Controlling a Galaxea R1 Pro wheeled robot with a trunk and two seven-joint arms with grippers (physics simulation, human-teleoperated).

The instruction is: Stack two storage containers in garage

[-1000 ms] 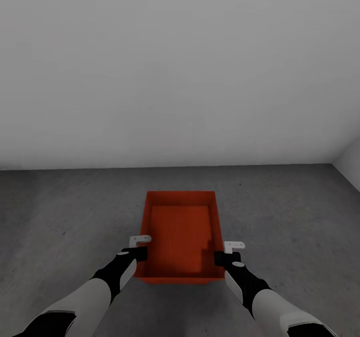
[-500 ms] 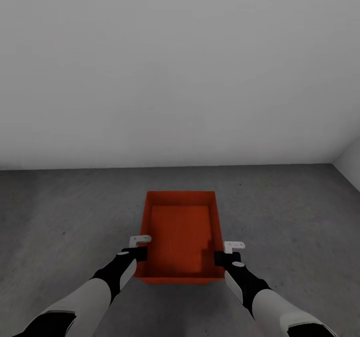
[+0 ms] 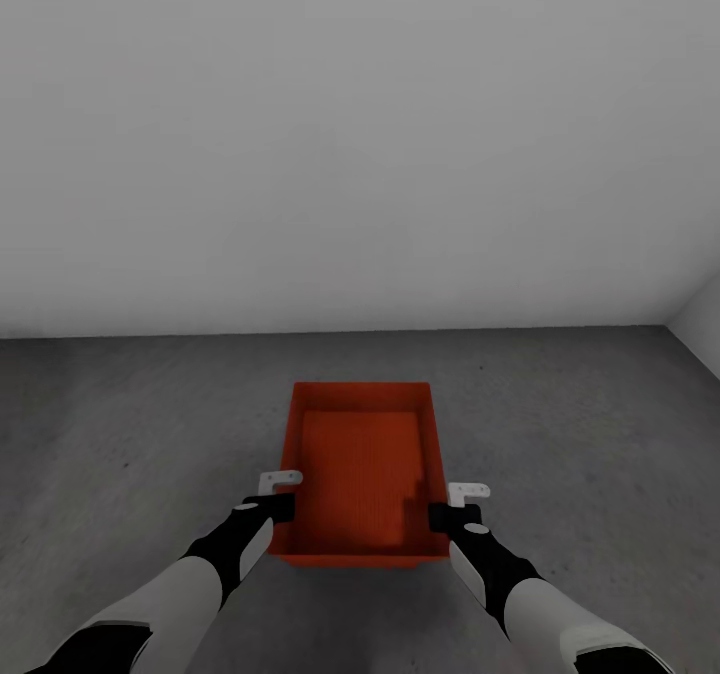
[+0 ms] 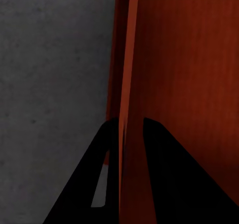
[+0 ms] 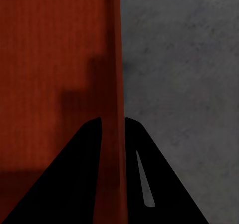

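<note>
A red-orange storage container (image 3: 360, 464) sits low over the dark grey floor (image 3: 120, 434) of the garage, open top up, straight ahead of me. My left gripper (image 3: 283, 494) is shut on its left side wall near the close end. My right gripper (image 3: 450, 506) is shut on the right side wall. In the left wrist view the black fingers pinch the thin red wall (image 4: 130, 74), and a second red edge runs close beside it. The right wrist view has the wall (image 5: 115, 59) clamped between the two fingers. I cannot tell whether the container rests on the floor or on another bin.
A plain grey-white wall (image 3: 360, 154) rises just beyond the container. A second wall (image 3: 702, 319) meets it at the far right corner. Bare concrete spreads out on both sides of the container.
</note>
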